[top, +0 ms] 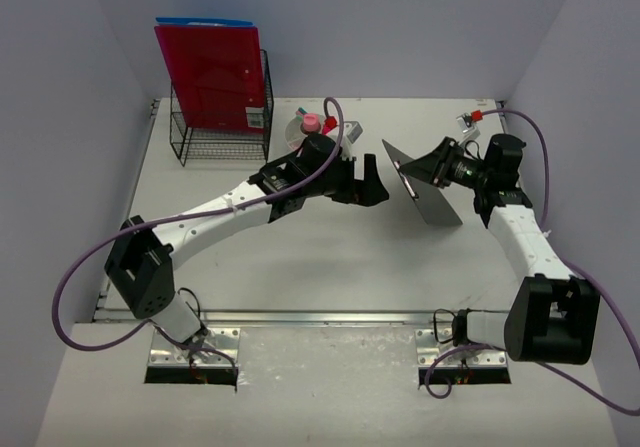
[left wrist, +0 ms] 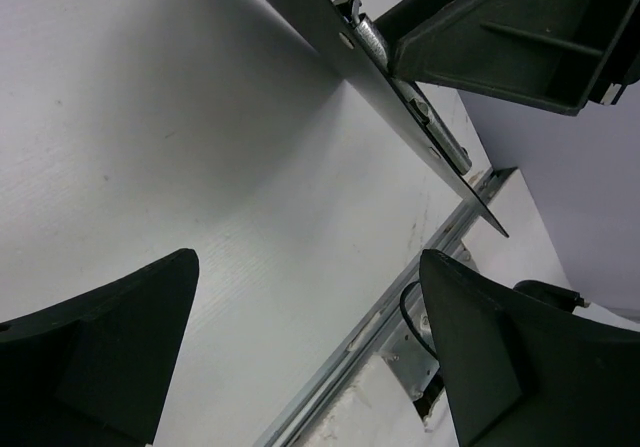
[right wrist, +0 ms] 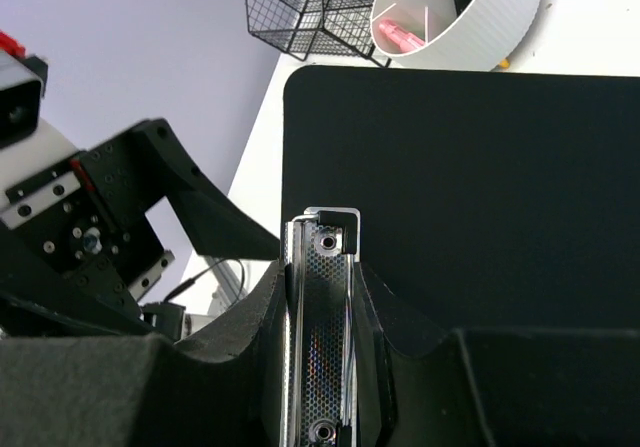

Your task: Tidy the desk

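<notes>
- Clamping the clipboard (top: 432, 195) by its metal clip, your right end effector (top: 412, 173) holds it tilted over the tabletop (top: 330, 267).
- Your left end effector (top: 372, 185), jaws apart, faces the board's edge just beside it, and is the arm nearer the wire rack (top: 220, 139) at back-left.

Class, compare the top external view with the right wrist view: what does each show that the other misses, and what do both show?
Only top external: the right arm's base and the purple cables. Only right wrist: the rivets on the metal clip pinched by the right gripper. Both: the black clipboard, the wire rack, the white pen holder and the open left gripper.
</notes>
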Robot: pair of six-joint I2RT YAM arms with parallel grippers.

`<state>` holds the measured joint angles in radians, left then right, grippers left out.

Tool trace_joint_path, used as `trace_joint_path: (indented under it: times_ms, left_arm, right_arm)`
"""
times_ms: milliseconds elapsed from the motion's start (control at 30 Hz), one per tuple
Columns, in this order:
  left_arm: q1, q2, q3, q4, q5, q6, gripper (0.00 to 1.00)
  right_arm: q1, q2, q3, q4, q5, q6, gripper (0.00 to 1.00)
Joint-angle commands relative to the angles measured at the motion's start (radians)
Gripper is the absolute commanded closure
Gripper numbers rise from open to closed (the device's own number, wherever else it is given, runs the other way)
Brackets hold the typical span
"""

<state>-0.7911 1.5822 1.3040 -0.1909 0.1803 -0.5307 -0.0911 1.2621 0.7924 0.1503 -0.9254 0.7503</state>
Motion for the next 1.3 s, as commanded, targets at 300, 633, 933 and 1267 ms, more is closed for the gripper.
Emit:
trace_joint_path:
  times_ms: [300,633,933,1267]
  left_arm:
    - [-0.076,0.013,0.056,0.006,-0.113,-0.147,0.11]
    - [-0.083,0.090,0.142,0.003,-0.116,-0.190,0.15]
    - [-0.085,0.160,0.184,-0.012,-0.124,-0.209,0.20]
    - [-0.081,0.209,0.184,-0.026,-0.136,-0.245,0.44]
  right_arm:
    - [0.063,0.004,-0.020,0.101,0.126,0.095,1.00]
    - [0.083,0.008,-0.046,0.117,0.149,0.097,1.00]
    - [0.118,0.004,-0.053,0.129,0.166,0.092,1.00]
    - [0.136,-0.001,-0.063,0.127,0.182,0.097,1.00]
